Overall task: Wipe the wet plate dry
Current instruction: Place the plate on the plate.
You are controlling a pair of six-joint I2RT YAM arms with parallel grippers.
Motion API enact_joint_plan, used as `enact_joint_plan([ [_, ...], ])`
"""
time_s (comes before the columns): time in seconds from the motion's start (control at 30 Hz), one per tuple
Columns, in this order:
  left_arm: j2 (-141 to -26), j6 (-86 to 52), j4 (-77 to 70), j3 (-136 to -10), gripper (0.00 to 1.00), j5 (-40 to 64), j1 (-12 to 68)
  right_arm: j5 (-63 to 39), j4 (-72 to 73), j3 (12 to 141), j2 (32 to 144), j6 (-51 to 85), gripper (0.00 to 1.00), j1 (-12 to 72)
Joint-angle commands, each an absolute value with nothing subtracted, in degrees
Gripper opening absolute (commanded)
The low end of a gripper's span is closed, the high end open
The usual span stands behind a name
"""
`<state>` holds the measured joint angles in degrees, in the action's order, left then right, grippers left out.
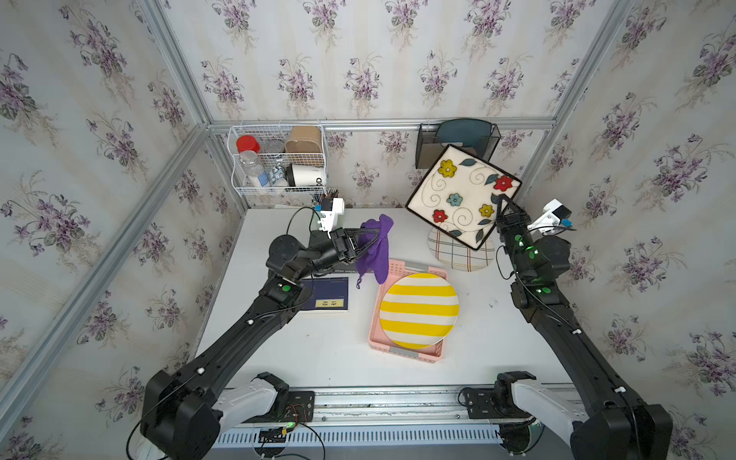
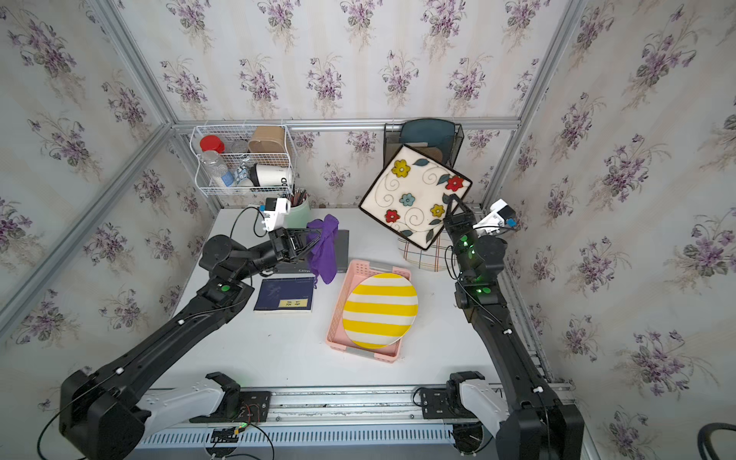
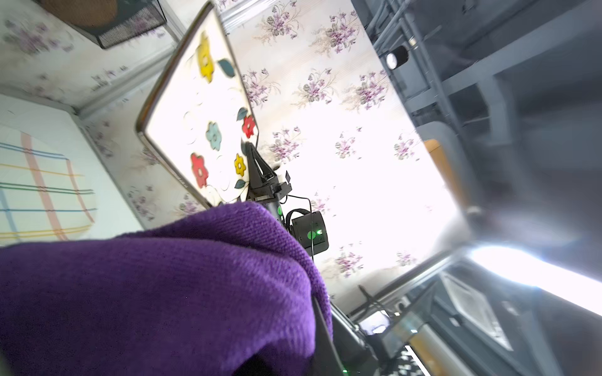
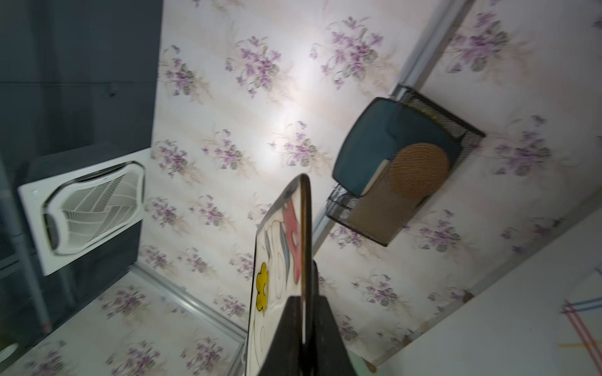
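Glazed ceramic, we judge: the square flowered plate (image 1: 458,191) looks stiff, fairly heavy and breakable, and it will be slick while wet. It hangs tilted in the air beyond the far right corner of the pink tray (image 1: 372,338). The right gripper (image 1: 502,201) is clamped tight on its rim near one corner, a thin hold for such a weight. The left gripper (image 1: 370,239), closed fast on the soft purple cloth (image 1: 376,259), hovers beyond the tray's far left corner. We would press lightly and wipe near the pinched edge, lest the plate swivel or slip.
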<state>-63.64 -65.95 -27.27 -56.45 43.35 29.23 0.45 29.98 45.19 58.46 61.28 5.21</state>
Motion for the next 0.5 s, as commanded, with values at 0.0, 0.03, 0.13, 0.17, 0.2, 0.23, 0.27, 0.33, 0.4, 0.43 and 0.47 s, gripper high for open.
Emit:
enact_joint_plan([
  [0.0, -60.64, -36.71, 7.31, -61.63, 0.0, 34.19, 29.43, 9.06, 30.77, 42.48, 57.82, 62.5, 0.0, 3.74],
  [0.03, -59.63, -32.92, 11.77, -62.95, 0.0, 31.54, 29.46, 9.53, 31.09, 40.81, 58.34, 63.04, 0.0, 2.63],
  [0.13, -58.3, -28.8, 15.64, -63.63, 0.0, 28.72, 29.4, 9.14, 31.37, 38.8, 60.9, 63.98, 0.0, -0.73],
  [0.17, -58.13, -28.3, 16.02, -63.49, 0.0, 28.35, 29.42, 8.89, 31.45, 38.32, 62.19, 64.68, 0.0, -1.67],
  [0.2, -58.02, -28.15, 15.99, -63.15, 0.0, 28.22, 29.4, 8.8, 31.51, 37.68, 63.5, 65.43, 0.0, -2.9],
  [0.23, -58.01, -28.26, 15.73, -62.73, 0.0, 28.21, 29.44, 8.93, 32.07, 37.02, 64.78, 66.21, 0.0, -3.61],
  [0.27, -58.07, -28.45, 15.22, -62.22, 0.0, 28.21, 29.49, 9.27, 33.44, 36.25, 66.26, 67.06, 0.0, -4.42],
  [0.33, -58.1, -29.21, 14.06, -61.08, 0.0, 28.2, 29.44, 9.93, 36.69, 35.12, 69.76, 67.31, 0.0, -5.39],
  [0.4, -58.24, -29.72, 12.93, -60.2, 0.0, 28.19, 29.44, 9.23, 39.1, 35.47, 74.38, 67.22, 0.0, -6.13],
  [0.43, -58.45, -29.78, 12.69, -60.05, 0.0, 28.21, 29.4, 8.24, 41.32, 35.75, 76.89, 67.07, 0.0, -6.49],
  [0.47, -58.71, -29.63, 12.58, -60.03, 0.0, 28.25, 29.43, 7.54, 43.07, 36.21, 79.31, 66.94, 0.0, -6.66],
])
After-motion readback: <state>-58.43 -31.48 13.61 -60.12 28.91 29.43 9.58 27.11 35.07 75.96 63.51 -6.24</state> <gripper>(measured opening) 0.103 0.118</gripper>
